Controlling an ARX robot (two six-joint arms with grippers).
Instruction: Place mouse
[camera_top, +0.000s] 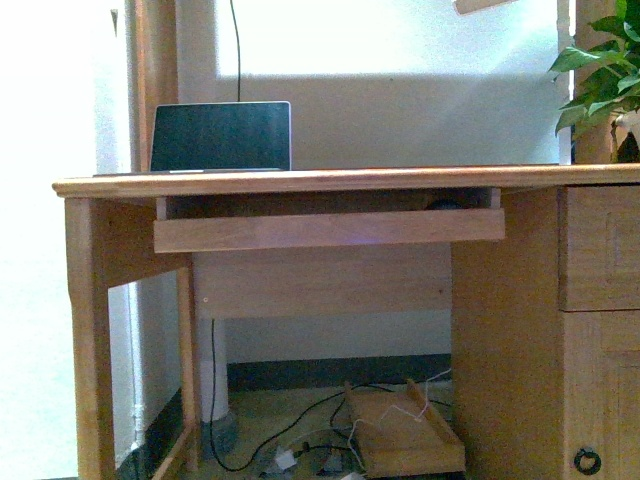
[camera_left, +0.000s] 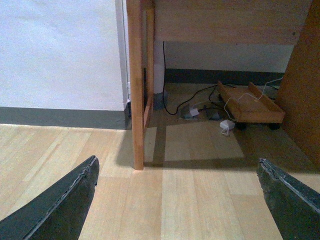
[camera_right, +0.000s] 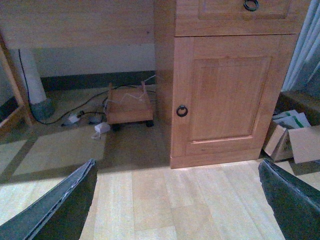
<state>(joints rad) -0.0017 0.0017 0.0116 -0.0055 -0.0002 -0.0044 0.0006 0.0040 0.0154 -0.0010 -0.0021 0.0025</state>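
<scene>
- Mouse (camera_top: 445, 204): lying on the pull-out tray (camera_top: 330, 229) under the tabletop (camera_top: 350, 179), near the tray's right end; only a dark rounded top peeking above the tray's front board, the rest hidden.
- On the tabletop, towards its left end: laptop (camera_top: 221, 136) with lid up and dark screen facing the front camera, well apart from the mouse.
- At the far right edge of the front view: green leaves of a plant (camera_top: 600, 70), above a drawer (camera_top: 600, 248).
- Below the drawer, in the right wrist view: cabinet door (camera_right: 232, 97) with a dark ring pull (camera_right: 182, 110), shut.
- On the floor (camera_left: 200, 200) beneath the desk: low wooden stand (camera_top: 405, 440) with cables (camera_left: 185, 102) beside and over it.
- Right of the cabinet, in the right wrist view: open cardboard box (camera_right: 292, 142) on the floor.
- Left jaws: spread wide, holding nothing, low over bare floorboards in front of the desk leg (camera_left: 135, 85).
- Right jaws: likewise spread wide and empty, low over the floor in front of the cabinet door.
- Neither arm visible in the front view.
</scene>
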